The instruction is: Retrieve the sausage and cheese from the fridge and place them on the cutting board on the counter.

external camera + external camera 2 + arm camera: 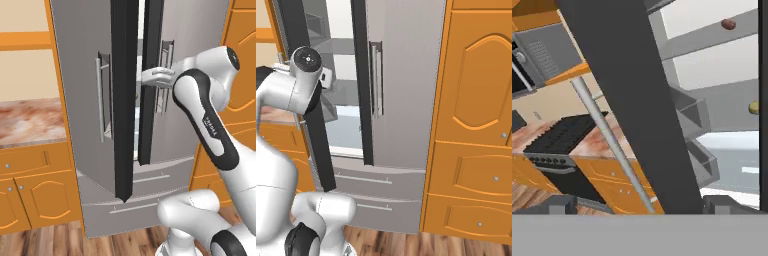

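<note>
The pincer [639,205] stands wide and empty, its tips either side of the black edge of the left fridge [85,100] door, which is ajar. Inside, the sausage [728,24] lies on an upper shelf, the cheese [754,107] on the shelf below. The marbled bench [30,122] sits left of the fridge.

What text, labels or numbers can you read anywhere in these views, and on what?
Small white lettering on the dark band of the robot arm's forearm, left base view: too small and blurred to read.
Fridge doors and handles: no text.
Orange cabinets: no text.
Sausage and cheese on the fridge shelves, hand view: no labels.
</note>
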{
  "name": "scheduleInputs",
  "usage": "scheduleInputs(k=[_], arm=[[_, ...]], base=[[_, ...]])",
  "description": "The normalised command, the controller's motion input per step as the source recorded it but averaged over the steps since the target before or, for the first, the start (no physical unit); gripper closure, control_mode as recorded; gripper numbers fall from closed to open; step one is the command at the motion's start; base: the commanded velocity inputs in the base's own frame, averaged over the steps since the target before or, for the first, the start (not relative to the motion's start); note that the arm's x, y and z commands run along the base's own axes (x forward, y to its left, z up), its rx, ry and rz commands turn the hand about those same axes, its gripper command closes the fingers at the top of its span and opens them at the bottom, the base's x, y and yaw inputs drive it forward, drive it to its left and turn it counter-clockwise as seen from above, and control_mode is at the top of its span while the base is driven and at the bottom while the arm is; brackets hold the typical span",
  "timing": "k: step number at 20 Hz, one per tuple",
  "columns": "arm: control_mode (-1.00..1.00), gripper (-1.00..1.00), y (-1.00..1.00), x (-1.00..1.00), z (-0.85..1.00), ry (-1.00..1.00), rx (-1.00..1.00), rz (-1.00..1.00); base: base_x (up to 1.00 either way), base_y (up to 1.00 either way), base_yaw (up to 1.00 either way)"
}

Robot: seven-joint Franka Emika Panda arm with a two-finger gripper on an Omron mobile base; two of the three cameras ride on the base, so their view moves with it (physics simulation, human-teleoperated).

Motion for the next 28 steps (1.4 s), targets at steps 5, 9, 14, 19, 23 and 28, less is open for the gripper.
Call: scheduleInputs(k=[5,9,14,19,23,28], arm=[[-1.0,-1.0,-0.6,0.25,0.31,0.15,0.38,-0.15],[-1.0,-1.0,-0.29,0.58,0.17,0.21,0.36,-0.2],[-1.0,-1.0,0.0,0.98,-0.08,0.22,0.16,-0.27],[-1.0,-1.0,0.0,0.5,-0.03,0.26,0.17,-0.11],[-1.0,-1.0,0.0,0.33,0.0,0.19,0.26,0.02],[-1.0,-1.0,0.1,0.26,-0.02,0.16,0.26,0.07]], base=[[0.0,0.0,0.0],[0.0,0.0,0.0],[0.0,0.0,0.0],[0.0,0.0,0.0],[0.0,0.0,0.0],[0.0,0.0,0.0]])
